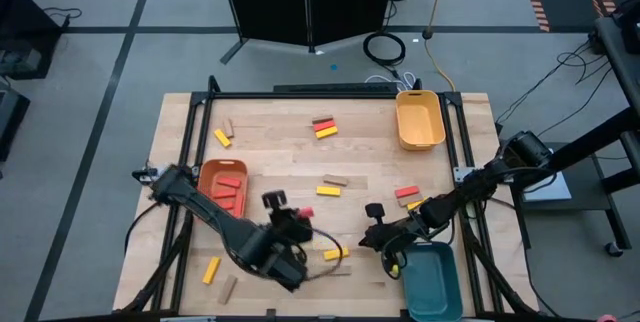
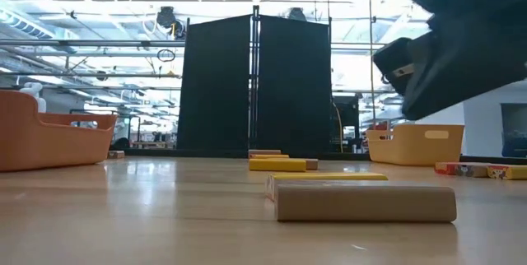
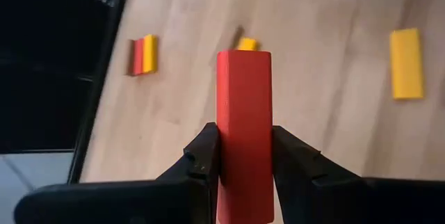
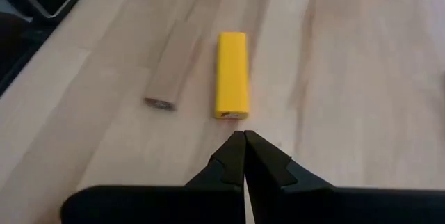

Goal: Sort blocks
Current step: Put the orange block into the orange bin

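Note:
My left gripper [image 1: 303, 212] hangs above the table's near middle, shut on a red block [image 3: 243, 113]. My right gripper [image 4: 243, 140] is shut and holds nothing. It sits low over the table just right of a yellow block [image 4: 231, 83] and a tan block [image 4: 169, 78], which lie flat side by side; both also show in the high view, the yellow block [image 1: 336, 254] and the tan block [image 1: 340, 272]. Other red, yellow and tan blocks lie scattered flat on the table. The orange tray [image 1: 208, 174] holds red blocks [image 1: 228, 190]. My left gripper pinches the red block's two long sides [image 3: 221, 147] between its two fingers [image 3: 205, 156], toward the block's near end. The block runs along the fingers and sticks out ahead of them. The fingers slant downward, and the block is lifted clear of the table.
A yellow tray [image 1: 418, 122] stands at the far right, a teal tray [image 1: 432, 280] at the near right by my right arm. Loose blocks lie near the far edge [image 1: 323, 127], at the middle [image 1: 333, 184], at the right [image 1: 407, 195] and at the near left [image 1: 211, 269].

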Controlling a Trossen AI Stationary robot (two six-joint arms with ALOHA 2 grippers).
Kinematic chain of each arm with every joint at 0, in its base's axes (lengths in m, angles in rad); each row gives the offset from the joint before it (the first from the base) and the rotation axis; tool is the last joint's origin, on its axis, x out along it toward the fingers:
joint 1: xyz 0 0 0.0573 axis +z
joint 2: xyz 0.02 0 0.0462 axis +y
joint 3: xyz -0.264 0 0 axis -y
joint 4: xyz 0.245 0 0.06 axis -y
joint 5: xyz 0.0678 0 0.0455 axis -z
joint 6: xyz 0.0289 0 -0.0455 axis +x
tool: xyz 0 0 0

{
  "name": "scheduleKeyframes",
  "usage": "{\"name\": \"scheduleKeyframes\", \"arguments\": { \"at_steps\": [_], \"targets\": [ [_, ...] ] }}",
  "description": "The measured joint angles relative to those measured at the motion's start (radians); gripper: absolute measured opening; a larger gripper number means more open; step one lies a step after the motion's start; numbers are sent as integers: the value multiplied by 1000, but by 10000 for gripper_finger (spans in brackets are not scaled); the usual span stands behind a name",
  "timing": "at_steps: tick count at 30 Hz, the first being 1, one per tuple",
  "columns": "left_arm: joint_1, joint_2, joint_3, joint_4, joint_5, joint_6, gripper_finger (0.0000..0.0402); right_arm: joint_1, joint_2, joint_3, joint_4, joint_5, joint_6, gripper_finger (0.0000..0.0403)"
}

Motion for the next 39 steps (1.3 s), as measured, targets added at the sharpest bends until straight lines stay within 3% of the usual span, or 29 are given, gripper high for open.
{"name": "scheduleKeyframes", "arguments": {
  "at_steps": [7,12,20,28,39],
  "targets": [
    [69,-347,-360,-5,-14,-52,82,-79,0,0,9,-2,-57,0],
    [112,-621,-666,-1,-8,-205,82,-140,0,0,14,-3,-101,0],
    [117,-946,-1081,221,109,-437,82,-263,0,0,39,-5,-181,0],
    [119,-979,-1333,486,258,-482,82,-397,0,23,66,-12,-250,0],
    [122,-950,-1398,459,440,-483,82,-509,0,297,-251,-8,-396,0]
  ]
}}
